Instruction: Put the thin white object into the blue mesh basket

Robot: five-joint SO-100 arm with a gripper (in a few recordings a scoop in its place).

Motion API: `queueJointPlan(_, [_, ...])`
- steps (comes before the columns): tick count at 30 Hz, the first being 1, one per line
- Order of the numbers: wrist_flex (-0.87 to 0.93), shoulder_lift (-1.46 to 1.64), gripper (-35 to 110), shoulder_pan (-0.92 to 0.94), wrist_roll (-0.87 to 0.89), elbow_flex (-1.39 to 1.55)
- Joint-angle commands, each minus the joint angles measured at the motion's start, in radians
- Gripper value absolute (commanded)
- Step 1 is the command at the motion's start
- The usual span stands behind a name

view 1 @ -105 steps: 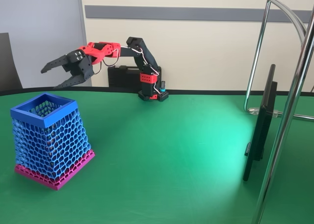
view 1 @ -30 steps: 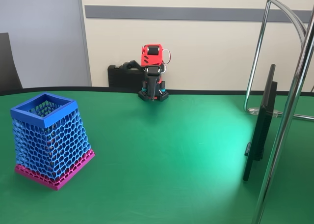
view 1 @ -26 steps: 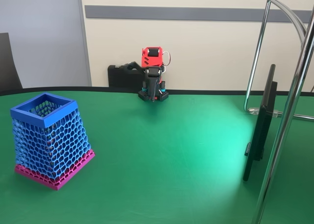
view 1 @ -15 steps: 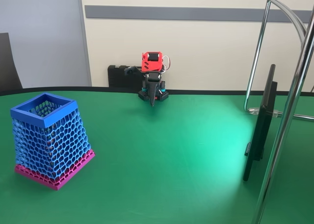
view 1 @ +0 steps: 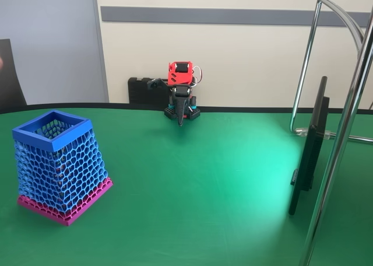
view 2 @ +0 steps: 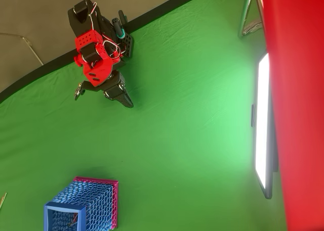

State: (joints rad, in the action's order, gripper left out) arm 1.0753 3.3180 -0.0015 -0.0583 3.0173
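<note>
The gripper (view 2: 104, 97) is seen in the overhead view folded close to the arm's base (view 2: 124, 41) at the far edge of the green table (view 2: 192, 140). Its jaws are closed together. Both dark fingers are aimed toward 5 o'clock, and nothing is held between them. In the fixed view the same dark fingers are pointed down at the cloth in front of the base.

The blue mesh basket (view 2: 81, 206) is placed well apart from the gripper, at about 6 o'clock from it in the overhead view. In the fixed view it is found near the left edge, at roughly 8 o'clock from the arm. It is stood upright on its magenta base, with the square rim on top.

The thin white object (view 2: 74, 219) is made out as a faint pale streak inside the basket's opening, below the rim and near the middle of the well. It is therefore well away from the closed jaws. Its long axis seems to be laid from about 7 o'clock to 1 o'clock in the overhead view, though the streak is too small for its ends or its curve to be told.

A dark monitor (view 1: 309, 149) is stood on edge at the right of the table, beside chrome tubes (view 1: 344, 132).
</note>
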Motion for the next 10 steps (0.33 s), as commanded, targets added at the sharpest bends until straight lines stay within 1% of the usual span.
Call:
queueJointPlan(1, [0.006,0.006,2,0.005,-0.003,0.000])
queueJointPlan(10, [0.006,0.006,1,0.005,-0.005,0.000])
